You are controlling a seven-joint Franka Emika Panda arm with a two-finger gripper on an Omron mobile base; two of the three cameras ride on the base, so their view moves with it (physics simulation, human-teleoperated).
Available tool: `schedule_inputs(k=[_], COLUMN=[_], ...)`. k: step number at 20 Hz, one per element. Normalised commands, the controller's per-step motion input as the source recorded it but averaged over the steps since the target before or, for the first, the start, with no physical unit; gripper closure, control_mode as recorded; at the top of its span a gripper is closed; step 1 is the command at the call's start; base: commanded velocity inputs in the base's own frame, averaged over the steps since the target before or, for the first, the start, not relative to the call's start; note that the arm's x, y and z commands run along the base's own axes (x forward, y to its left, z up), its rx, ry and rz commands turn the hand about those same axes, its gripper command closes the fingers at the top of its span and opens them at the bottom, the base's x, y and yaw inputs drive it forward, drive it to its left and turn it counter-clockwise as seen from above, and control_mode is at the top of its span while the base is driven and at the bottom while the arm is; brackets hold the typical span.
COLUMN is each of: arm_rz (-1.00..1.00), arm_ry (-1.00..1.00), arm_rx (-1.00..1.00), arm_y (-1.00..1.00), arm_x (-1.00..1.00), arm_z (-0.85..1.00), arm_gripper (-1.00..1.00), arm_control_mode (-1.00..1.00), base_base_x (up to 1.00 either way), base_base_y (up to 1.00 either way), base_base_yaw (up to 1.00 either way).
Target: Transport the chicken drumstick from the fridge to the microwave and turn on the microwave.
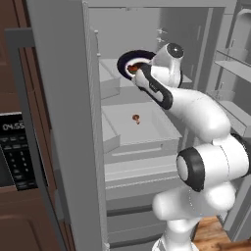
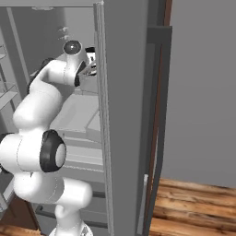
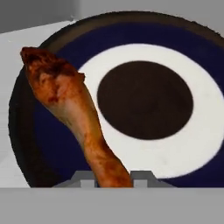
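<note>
Upper fridge shelf [image 1: 110, 68] carries a dark-rimmed plate [image 1: 128, 58] — the lower shelf [image 1: 147, 128] bears a tiny reddish-brown item [image 1: 136, 118].

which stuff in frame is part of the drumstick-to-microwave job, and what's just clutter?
Job:
- chicken drumstick, thin end between the fingertips of the gripper
- fridge, door open, arm reaching in
- microwave, keypad and display at left

Just lying about:
- dark blue and white plate under the drumstick
- small reddish-brown item on the lower shelf
</note>
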Motion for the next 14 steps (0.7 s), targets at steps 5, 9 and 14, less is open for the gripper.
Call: schedule_inputs(k=[5,9,14], arm_rz=[-0.3,-0.26,-0.16], arm_ry=[-0.34,-0.18,-0.01], arm_rx=[0.08,0.13,0.17], arm_y=[0.0,0.0,0.0], arm_x=[-0.07,-0.53,-0.92], arm_z=[0.66,0.54,0.2], arm_gripper=[1.0,1.0,1.0], arm_control_mode=[-1.0,-1.0,-1.0], base_base_x=[0.0,0.0,0.0], base_base_y=[0.0,0.0,0.0], base_base_yaw=[0.0,0.0,0.0])
